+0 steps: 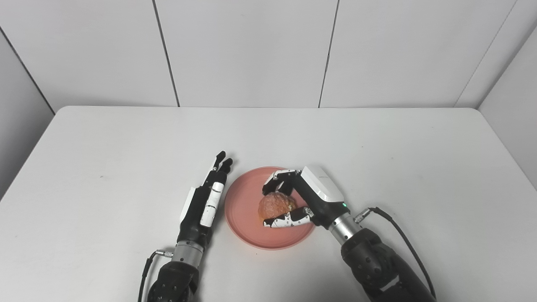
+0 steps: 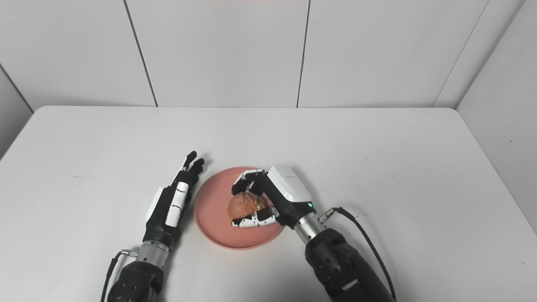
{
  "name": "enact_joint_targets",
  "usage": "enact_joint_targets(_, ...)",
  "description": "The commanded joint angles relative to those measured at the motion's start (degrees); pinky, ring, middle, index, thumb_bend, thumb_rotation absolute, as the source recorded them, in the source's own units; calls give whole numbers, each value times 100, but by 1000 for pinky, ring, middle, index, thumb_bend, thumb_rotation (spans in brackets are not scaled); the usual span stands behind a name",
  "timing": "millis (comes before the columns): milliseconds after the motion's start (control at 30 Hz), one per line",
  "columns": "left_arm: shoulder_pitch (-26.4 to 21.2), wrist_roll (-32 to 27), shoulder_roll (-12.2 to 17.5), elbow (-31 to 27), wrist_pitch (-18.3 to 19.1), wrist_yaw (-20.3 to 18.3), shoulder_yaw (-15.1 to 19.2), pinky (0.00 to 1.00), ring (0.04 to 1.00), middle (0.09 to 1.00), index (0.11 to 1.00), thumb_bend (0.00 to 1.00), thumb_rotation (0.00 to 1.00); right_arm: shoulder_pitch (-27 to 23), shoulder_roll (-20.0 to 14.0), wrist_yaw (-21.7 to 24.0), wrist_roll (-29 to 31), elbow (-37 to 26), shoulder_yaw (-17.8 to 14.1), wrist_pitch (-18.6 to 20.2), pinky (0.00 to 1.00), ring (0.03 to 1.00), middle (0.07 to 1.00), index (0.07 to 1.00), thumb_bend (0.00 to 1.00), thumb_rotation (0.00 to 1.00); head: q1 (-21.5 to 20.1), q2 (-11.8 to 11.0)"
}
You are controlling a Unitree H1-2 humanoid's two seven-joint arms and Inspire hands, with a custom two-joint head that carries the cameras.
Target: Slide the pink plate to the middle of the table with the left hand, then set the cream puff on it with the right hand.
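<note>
Pink plate: lies on the white table, near its middle, between the two hands.
Cream puff: over the plate's middle, golden brown; whether it touches the plate cannot be told.
Right hand: fingers and thumb curled around the puff, gripping it.
Left hand: just beside the plate's left rim, fingers straight and together, holding nothing.

My black-and-white hands, pink plate, golden-brown cream puff, plain white table, pale grey wall panels
</note>
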Motion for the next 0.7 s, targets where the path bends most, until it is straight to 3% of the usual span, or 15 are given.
enact_joint_targets(0, 127, 29, -38, 46, 41, -11, -72, 1000, 968, 951, 949, 624, 1000, -116, -19, -93, -82, -73, 10, -287, 486, 457, 523, 465, 510, 0, 1, -9)
enact_joint_targets(167, 124, 34, -32, 35, 56, -17, -78, 1000, 968, 953, 953, 623, 1000, -174, -95, -254, -230, 26, 55, -631, 506, 470, 531, 458, 510, 0, 15, -3)
enact_joint_targets(367, 125, 20, -60, 32, -7, 17, -61, 996, 960, 949, 950, 623, 1000, -216, -149, -304, -211, 93, 37, -1000, 521, 443, 506, 511, 512, 0, 12, -4)
enact_joint_targets(433, 123, 11, -68, 29, 11, 24, -54, 998, 960, 950, 951, 629, 1000, -217, -157, -328, -250, 92, 34, -1067, 548, 604, 499, 500, 517, 0, 12, -4)
enact_joint_targets(467, 123, 18, -66, 24, 14, 29, -54, 998, 960, 949, 951, 631, 1000, -220, -165, -329, -268, 85, 39, -1092, 552, 626, 499, 499, 517, 0, 12, -4)
enact_joint_targets(500, 124, 35, -69, 19, 7, 45, -54, 997, 959, 949, 951, 629, 1000, -229, -177, -343, -289, 88, 45, -1145, 569, 651, 602, 499, 509, 67, 12, -4)
enact_joint_targets(567, 127, 36, -69, -2, 24, 45, -57, 999, 958, 947, 947, 625, 1000, -250, -204, -396, -352, 108, 50, -1274, 608, 681, 703, 499, 503, 134, 12, -4)
enact_joint_targets(667, 126, 19, -61, -9, 48, 26, -60, 1000, 958, 949, 948, 627, 1000, -255, -219, -393, -415, 100, 25, -1340, 633, 694, 727, 499, 501, 151, 8, 13)
